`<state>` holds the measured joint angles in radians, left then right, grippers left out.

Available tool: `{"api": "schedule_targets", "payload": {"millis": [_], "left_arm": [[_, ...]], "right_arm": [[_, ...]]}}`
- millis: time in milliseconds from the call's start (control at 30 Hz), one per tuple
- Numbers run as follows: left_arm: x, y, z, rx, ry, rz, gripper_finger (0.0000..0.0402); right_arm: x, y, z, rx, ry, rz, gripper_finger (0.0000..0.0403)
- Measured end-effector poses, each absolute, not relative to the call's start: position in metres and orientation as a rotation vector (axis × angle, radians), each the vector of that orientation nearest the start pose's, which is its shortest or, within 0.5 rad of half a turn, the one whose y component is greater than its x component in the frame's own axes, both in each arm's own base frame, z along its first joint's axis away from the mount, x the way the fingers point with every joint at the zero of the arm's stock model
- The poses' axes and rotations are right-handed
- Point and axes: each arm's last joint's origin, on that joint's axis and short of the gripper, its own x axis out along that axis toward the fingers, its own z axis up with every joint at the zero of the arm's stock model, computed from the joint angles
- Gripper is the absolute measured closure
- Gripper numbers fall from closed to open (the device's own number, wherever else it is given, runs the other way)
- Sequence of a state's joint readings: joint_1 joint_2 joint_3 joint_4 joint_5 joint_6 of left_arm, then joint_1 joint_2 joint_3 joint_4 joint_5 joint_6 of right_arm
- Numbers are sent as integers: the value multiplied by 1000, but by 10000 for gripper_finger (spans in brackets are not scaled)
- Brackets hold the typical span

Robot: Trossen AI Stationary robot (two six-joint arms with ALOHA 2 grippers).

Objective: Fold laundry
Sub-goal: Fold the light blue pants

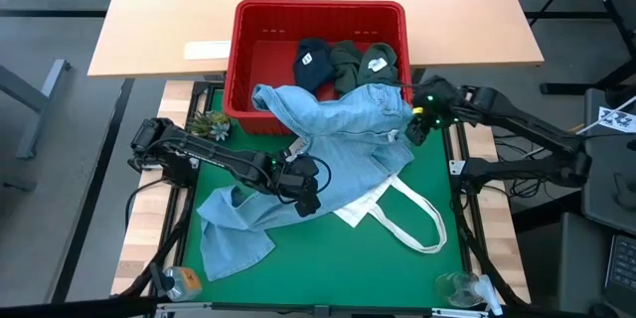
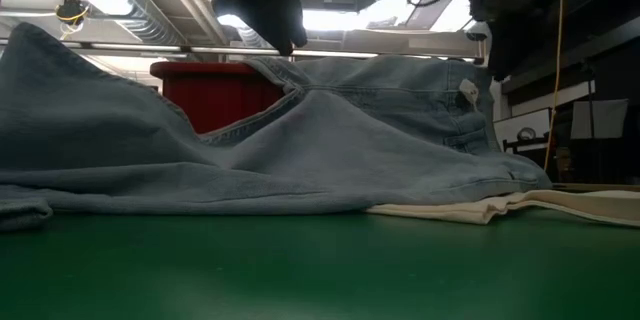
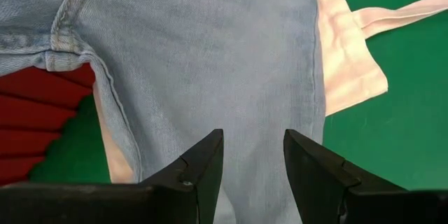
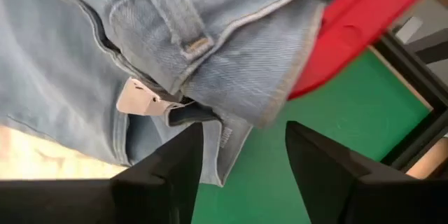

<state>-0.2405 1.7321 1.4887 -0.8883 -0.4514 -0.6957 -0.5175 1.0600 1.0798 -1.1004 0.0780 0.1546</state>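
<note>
A: What is seen on the left side of the tabletop (image 1: 437, 199)?

B: The left gripper (image 1: 303, 197) is held well above the light blue denim jeans (image 1: 328, 149), near their middle. Its fingers (image 3: 203, 164) are spread apart with denim showing between them, and nothing is gripped.

A: And where are the jeans placed?

B: They are spread crumpled across the green mat, with one leg trailing toward the front left corner and the waistband draped over the front wall of the red basket (image 1: 248, 70). A white tote bag (image 1: 397, 209) is partly covered by them, with its handles looped out to the right. Inside the basket, a navy garment (image 1: 314, 63) and two dark olive garments (image 1: 360, 63) are left rolled up.

A: What is shown on the right?

B: The right gripper (image 1: 417, 129) is poised at the waistband corner beside the basket. Its fingers (image 4: 175, 168) are also parted, and no cloth is pinched.

A: Which step is judged to be in hand?

B: The jeans appear to be in the middle of being pulled out and laid flat; no fold is made yet. For the next move, the waistband probably needs to be gripped and drawn clear of the basket, and the denim smoothed off the tote bag.
</note>
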Motion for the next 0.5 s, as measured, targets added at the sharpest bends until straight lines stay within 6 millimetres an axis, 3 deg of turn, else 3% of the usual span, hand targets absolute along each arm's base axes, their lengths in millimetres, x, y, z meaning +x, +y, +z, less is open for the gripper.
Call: {"api": "schedule_targets", "payload": {"millis": [300, 500], "left_arm": [[347, -72, 278, -235, 935, 537, 257], [347, -70, 279, -183, 917, 565, 257]], "right_arm": [[175, -99, 296, 304, 1147, -436, 198], [177, -99, 296, 290, 1137, -370, 203]]}}
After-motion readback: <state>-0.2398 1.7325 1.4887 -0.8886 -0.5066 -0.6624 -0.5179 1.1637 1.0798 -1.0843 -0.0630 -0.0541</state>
